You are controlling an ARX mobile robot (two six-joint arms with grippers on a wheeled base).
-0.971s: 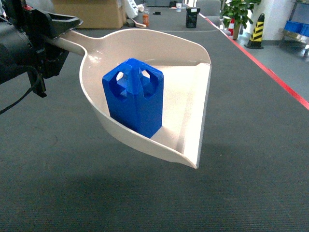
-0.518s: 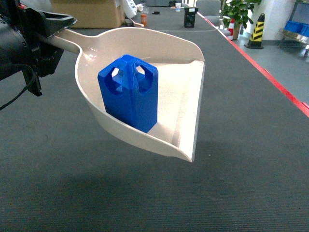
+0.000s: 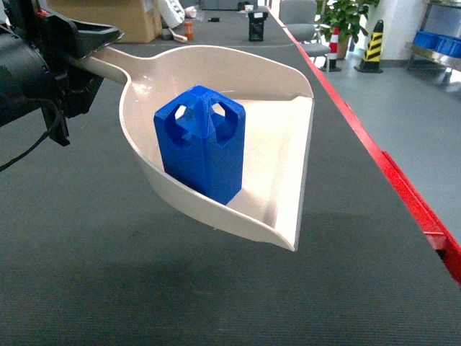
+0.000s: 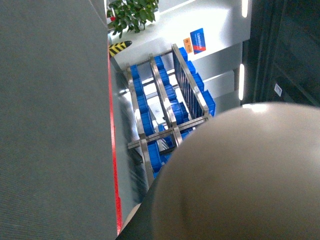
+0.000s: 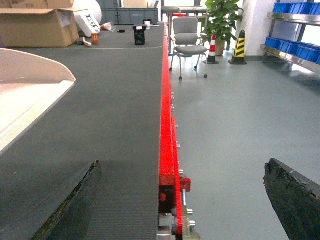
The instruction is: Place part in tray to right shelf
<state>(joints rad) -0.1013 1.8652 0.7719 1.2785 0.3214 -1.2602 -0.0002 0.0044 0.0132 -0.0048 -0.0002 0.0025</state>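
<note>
The beige tray (image 3: 277,144) hangs in the air over a dark grey belt (image 3: 86,238). My left gripper (image 3: 75,40) is shut on the tray's long handle (image 3: 108,61) at the upper left. The blue part (image 3: 202,144) stands upright inside the tray. In the left wrist view the tray's underside (image 4: 240,180) hides the jaws. My right gripper (image 5: 182,195) is open with nothing in it, over the belt's red edge (image 5: 167,125), and the tray's lip (image 5: 30,90) shows to its left. I cannot tell if the steel rack (image 3: 436,43) with blue crates is the right shelf.
The red edge (image 3: 403,194) borders the belt on the right, with grey floor beyond. The steel rack with blue crates (image 4: 165,115) stands past it. A chair (image 5: 189,35), a potted plant (image 5: 220,15), a striped cone (image 5: 240,45) and a cardboard box (image 5: 35,22) stand far off.
The background has slid left in the head view and the red belt edge is nearer, so I have shifted right. The tray and part stay held as before.
</note>
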